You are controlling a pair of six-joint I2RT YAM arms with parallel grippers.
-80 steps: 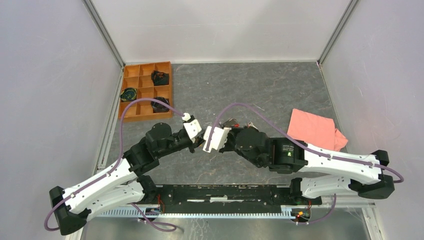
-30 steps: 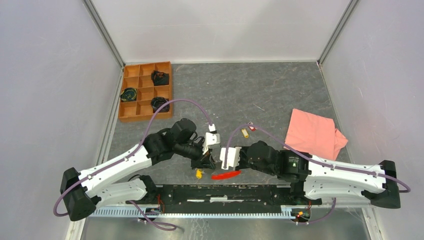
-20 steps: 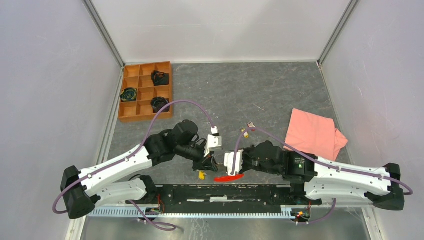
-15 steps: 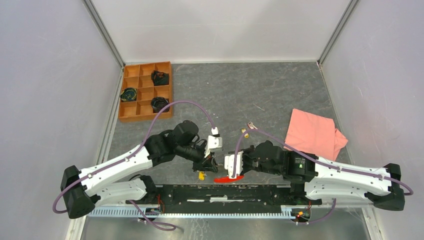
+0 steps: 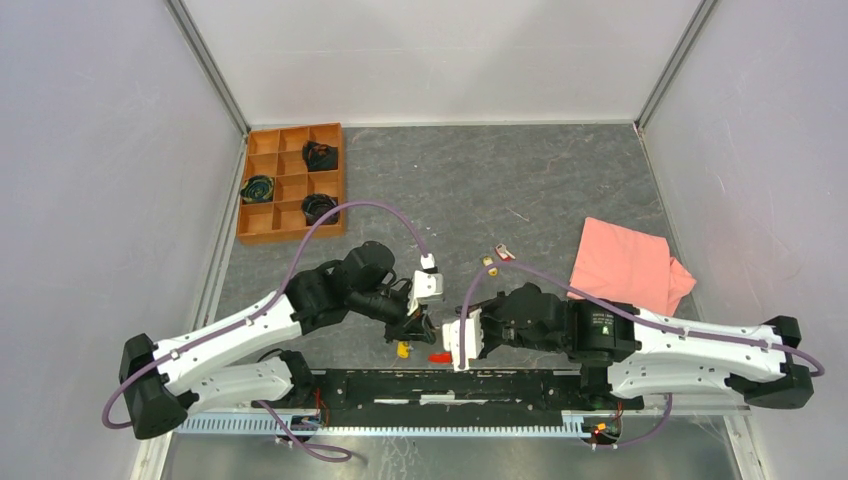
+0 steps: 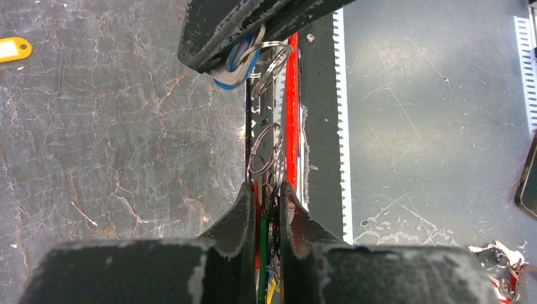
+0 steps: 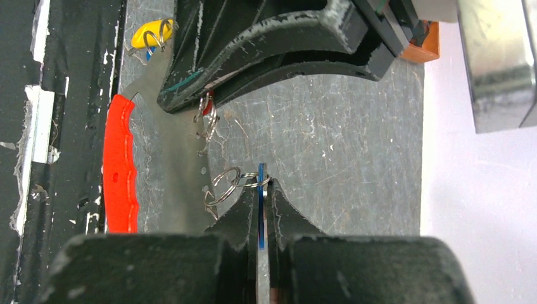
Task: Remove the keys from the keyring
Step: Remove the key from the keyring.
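The keyring (image 6: 266,155) is pinched by its thin wire ring at the tips of my left gripper (image 6: 263,190). The fingers there are drawn in on it with only a narrow slit between them, and a sliver of green shows in that slit. Small wire rings link it across to the blue key (image 7: 260,209), which my right gripper (image 7: 261,185) clamps flat, jaws pressed together on its head. My two grippers meet tip to tip well above the table (image 5: 560,190), close to its near edge and about midway across.

The red handle of a metal-bladed tool shows just below the grippers, beside the black rail (image 5: 450,385). A yellow key (image 5: 403,349) with a small ring through it lies on the table just left of the handle.

Farther off and to the right, a second yellow key (image 5: 490,263) and a red key (image 5: 504,253) lie close together. The pink cloth (image 5: 625,262) is right of those. The orange tray (image 5: 290,237) sits at the far left.
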